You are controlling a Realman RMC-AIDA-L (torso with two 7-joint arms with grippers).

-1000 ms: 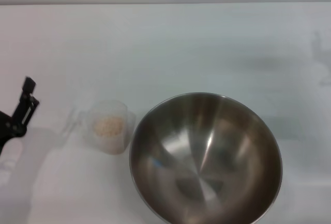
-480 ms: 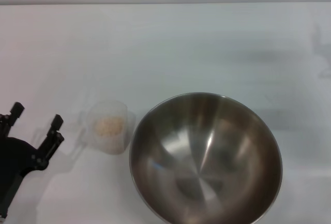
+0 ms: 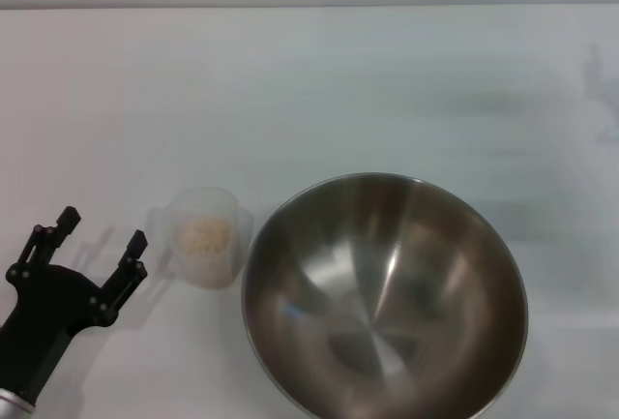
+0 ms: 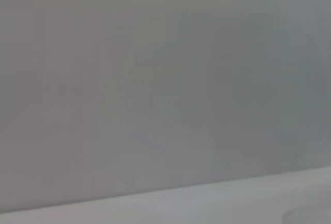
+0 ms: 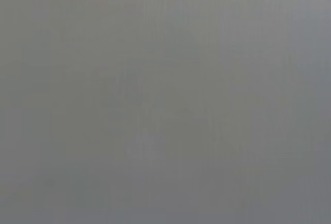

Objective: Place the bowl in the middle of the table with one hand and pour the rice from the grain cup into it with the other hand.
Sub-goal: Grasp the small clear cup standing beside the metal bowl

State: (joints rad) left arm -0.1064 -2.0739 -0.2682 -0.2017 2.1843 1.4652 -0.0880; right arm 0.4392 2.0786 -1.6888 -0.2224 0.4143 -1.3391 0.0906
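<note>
Bowl sits on the white desk, grain cup of rice just beside it; no writing shows. Left end effector, fingers apart, is near the cup.

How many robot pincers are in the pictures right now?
1. The left pincer is at the table's near left, open, just left of the grain cup. The right pincer is out of view in every picture.

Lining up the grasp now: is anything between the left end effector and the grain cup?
Nothing. In the head view, only bare table separates the open left end effector from the grain cup, whose small handle faces it.
</note>
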